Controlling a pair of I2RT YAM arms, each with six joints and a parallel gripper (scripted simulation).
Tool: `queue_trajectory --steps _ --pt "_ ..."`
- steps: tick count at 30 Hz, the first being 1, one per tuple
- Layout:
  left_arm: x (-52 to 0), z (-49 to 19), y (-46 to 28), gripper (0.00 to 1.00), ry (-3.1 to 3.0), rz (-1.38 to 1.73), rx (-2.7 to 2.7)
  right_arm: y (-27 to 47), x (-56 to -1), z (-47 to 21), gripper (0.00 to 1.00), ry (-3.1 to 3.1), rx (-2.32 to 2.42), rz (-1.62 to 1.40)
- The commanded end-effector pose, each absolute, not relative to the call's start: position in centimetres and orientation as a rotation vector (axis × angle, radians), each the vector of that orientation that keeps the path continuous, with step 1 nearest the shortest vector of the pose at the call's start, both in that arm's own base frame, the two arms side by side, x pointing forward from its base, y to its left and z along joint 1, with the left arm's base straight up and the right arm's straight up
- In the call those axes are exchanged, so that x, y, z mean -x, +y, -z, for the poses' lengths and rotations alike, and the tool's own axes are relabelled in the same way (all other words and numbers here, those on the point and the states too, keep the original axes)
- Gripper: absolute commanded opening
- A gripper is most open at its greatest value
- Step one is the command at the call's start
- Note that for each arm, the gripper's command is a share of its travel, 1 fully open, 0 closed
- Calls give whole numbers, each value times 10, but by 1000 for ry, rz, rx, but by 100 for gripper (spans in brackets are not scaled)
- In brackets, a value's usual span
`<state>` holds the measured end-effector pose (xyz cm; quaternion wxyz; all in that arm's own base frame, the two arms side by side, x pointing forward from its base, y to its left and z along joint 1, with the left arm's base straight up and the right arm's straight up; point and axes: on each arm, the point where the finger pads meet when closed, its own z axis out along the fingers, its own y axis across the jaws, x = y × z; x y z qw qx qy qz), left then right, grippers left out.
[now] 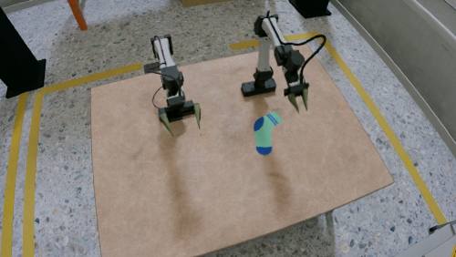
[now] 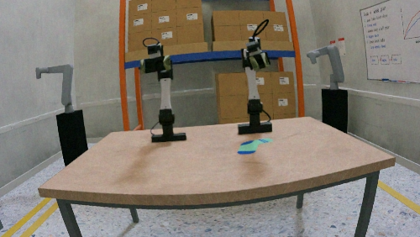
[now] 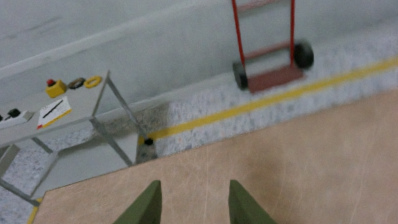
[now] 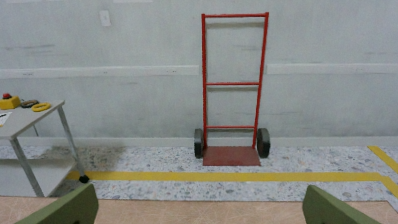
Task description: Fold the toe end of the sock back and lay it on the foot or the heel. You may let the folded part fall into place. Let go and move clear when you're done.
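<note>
The flat green-and-blue cloth sock (image 1: 264,138) (image 2: 249,146) lies right of centre, its blue toe pointing down the frame. The nearer left pincer (image 1: 302,110) (image 2: 261,64) (image 3: 195,190), partly spread, seems empty, up and right of it.

Workshop or lab, hand truck (image 3: 266,53) (image 4: 231,84), whiteboard (image 2: 392,40), boxed shelving (image 2: 300,84)
</note>
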<state>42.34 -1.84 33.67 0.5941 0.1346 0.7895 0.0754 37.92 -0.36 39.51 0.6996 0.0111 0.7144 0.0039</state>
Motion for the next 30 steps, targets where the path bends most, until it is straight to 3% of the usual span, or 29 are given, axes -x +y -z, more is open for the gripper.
queue_trajectory --steps 1,30 --pt "-428 -317 -30 33 1955 -247 -513 -4 -374 -416 100 1537 -24 -3" --pt "-439 -145 -84 33 2190 -264 -1741 -4 -374 -416 100 1537 -24 -3"
